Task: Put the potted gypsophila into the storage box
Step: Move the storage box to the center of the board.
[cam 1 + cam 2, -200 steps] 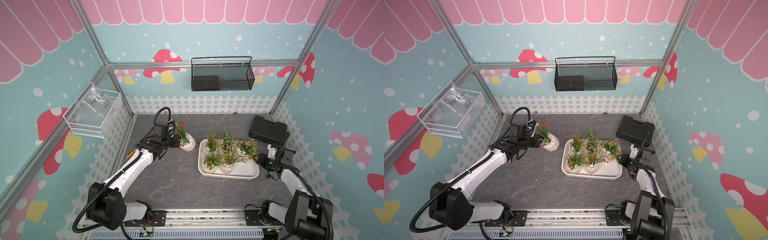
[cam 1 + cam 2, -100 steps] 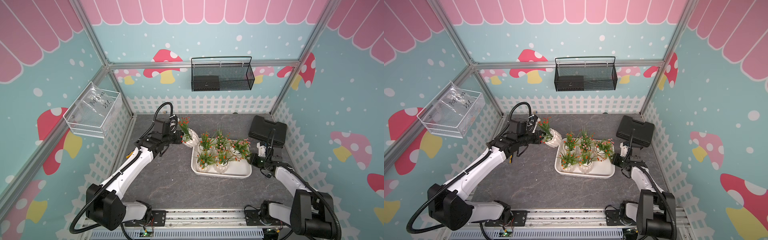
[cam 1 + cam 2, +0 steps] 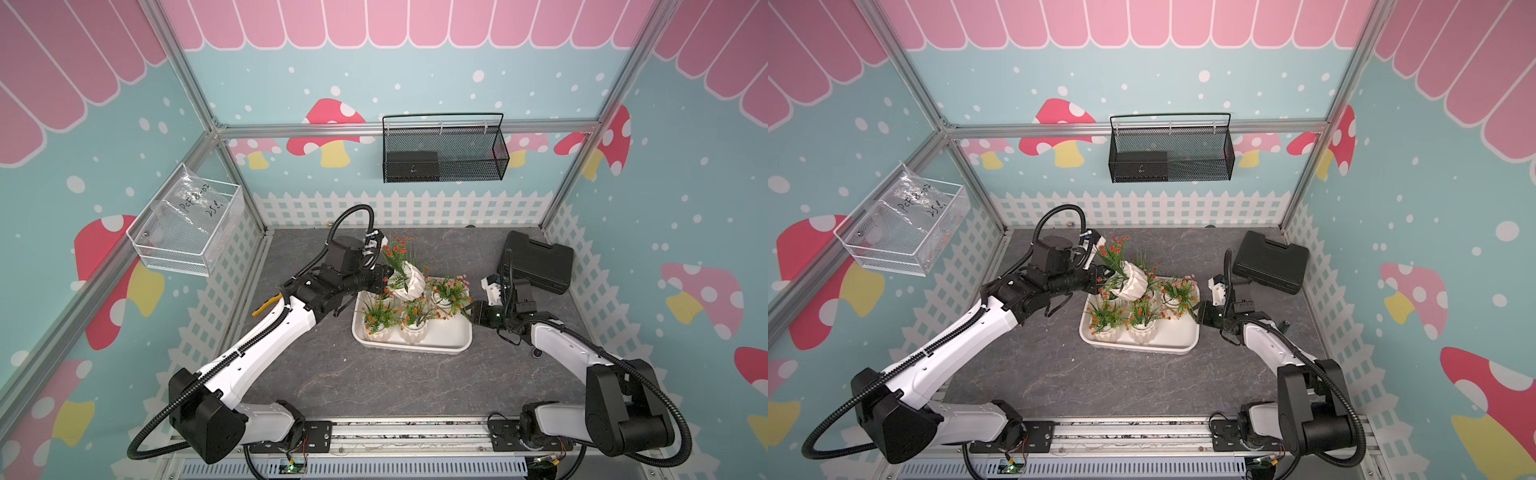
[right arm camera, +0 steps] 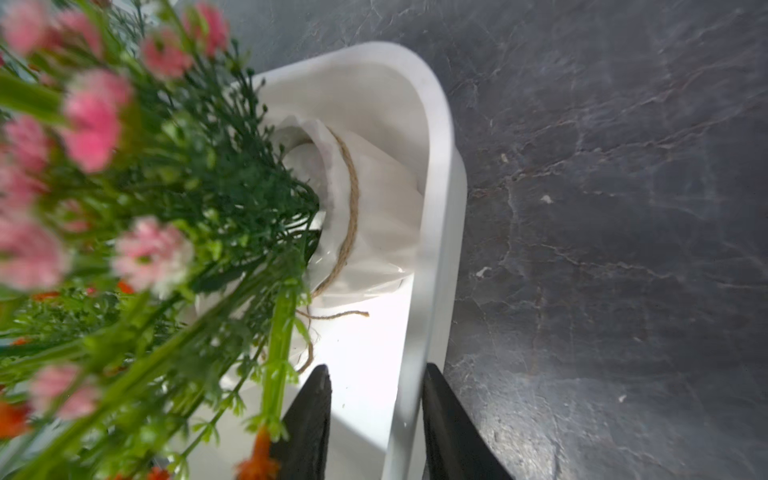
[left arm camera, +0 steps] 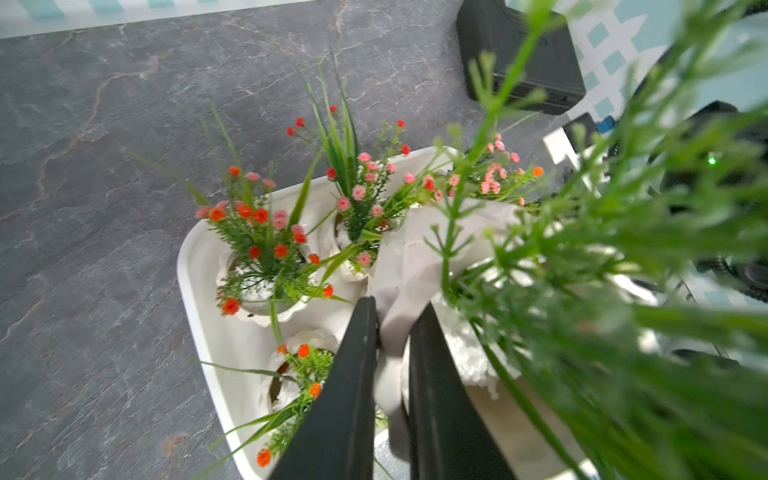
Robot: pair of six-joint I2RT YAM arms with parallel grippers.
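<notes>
The storage box lies mid-table, and several potted gypsophila stand in it. My left gripper is shut on the rim of one more potted gypsophila. It hangs tilted above the box's far left corner. My right gripper is open, its fingers straddling the box's right rim. The inner finger stands apart from the wall. A twine-tied pot sits just inside that rim.
A black tool case lies at the back right, close behind my right arm. A black wire-mesh basket hangs on the back wall and a white one on the left wall. White fence panels ring the table.
The storage box has slid left toward the middle along with my right gripper. My left gripper carried its pot to the right, over the box's corner.
</notes>
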